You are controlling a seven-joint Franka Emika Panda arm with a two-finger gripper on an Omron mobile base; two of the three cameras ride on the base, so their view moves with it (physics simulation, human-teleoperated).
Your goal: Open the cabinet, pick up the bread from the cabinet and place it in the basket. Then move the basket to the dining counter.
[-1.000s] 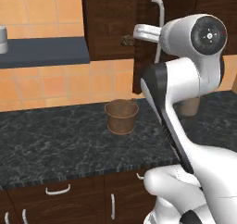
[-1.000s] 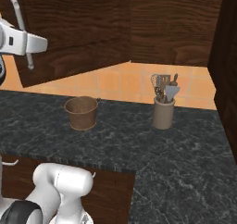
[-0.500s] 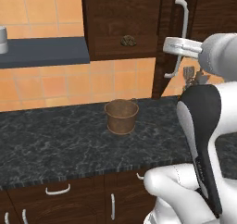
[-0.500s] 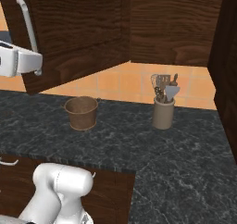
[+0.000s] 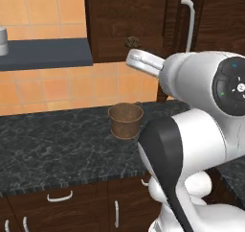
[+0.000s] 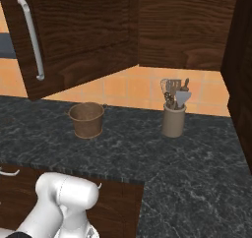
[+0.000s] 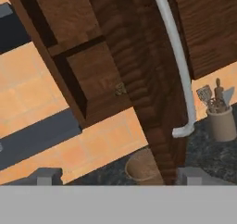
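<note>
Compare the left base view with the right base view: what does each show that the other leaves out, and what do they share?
Left base view alone: the open cabinet interior with a small brown lump, probably the bread, on its lower shelf, a dark wall shelf, and the white arm. Right base view alone: the tan utensil crock with its tools, and the door's outer face. Both: the basket on the black marbled counter, the swung-open door's silver handle, and the orange tile wall.

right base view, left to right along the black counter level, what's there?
cabinet door handle → basket → tan utensil crock, both standing on the black counter.
</note>
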